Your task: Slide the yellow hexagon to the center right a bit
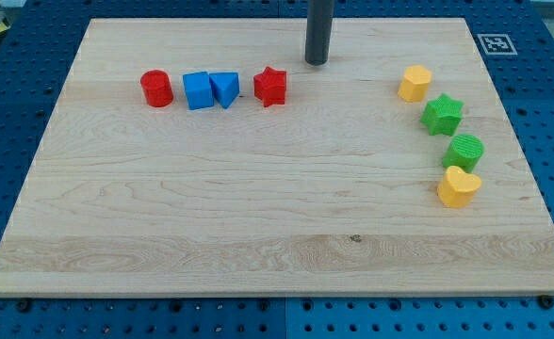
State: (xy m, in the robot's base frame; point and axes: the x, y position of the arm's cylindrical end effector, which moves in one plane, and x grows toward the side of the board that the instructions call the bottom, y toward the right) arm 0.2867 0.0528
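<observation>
The yellow hexagon (415, 83) lies on the wooden board near the view's upper right. My tip (316, 62) stands near the board's top edge, well to the left of the yellow hexagon and up and to the right of the red star (270, 87). It touches no block.
A green star (442, 115), a green cylinder (464, 151) and a yellow heart (459, 186) run downward below the hexagon. A red cylinder (156, 88), a blue cube (198, 90) and a blue triangle (225, 88) sit in a row at upper left. A marker tag (495, 43) is at the top right corner.
</observation>
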